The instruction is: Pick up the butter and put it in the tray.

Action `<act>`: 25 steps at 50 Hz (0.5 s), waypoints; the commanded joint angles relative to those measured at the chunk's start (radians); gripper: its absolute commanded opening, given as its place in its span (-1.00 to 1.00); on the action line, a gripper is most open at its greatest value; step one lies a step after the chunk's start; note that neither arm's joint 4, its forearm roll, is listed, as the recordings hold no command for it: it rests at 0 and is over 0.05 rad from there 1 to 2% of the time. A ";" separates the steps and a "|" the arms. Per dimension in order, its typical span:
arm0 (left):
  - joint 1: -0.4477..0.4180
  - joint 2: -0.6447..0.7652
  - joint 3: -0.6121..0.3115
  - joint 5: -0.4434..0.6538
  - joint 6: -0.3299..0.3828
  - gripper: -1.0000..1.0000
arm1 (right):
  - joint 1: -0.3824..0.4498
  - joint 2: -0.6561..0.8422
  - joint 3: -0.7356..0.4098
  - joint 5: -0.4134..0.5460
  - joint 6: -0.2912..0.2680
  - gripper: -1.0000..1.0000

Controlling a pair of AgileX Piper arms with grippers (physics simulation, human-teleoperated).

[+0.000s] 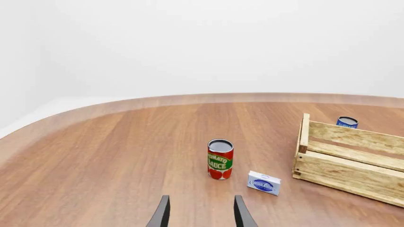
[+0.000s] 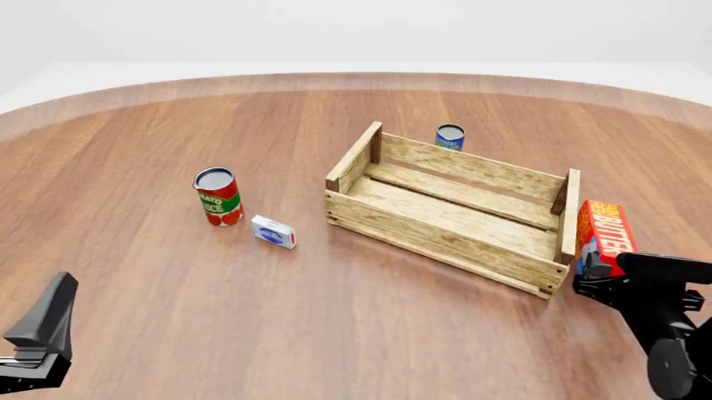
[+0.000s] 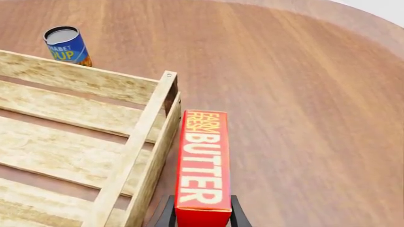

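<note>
The butter (image 3: 202,165) sits clamped in the right claw (image 3: 200,215) — red carton, yellow lettering — just beside the tray (image 3: 136,156); left claw (image 1: 200,213) gapes.

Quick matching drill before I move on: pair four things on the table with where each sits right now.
Things:
1. butter
2. tomato sauce can
3. blue can
4. small white-blue box

Places:
A. beyond the tray's far side
B. between the right gripper's fingers, outside the tray's right end board
C. on the table beside the tomato sauce can
D. upright, left of the tray

Pairs: 1-B, 2-D, 3-A, 4-C
</note>
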 commanded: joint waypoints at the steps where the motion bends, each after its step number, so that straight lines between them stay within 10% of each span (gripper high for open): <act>1: 0.000 0.000 0.000 0.000 0.000 1.00 | -0.014 -0.008 -0.002 0.005 0.019 -1.00; 25: 0.000 0.000 0.000 0.000 0.000 1.00 | -0.070 -0.240 0.032 0.120 0.044 -1.00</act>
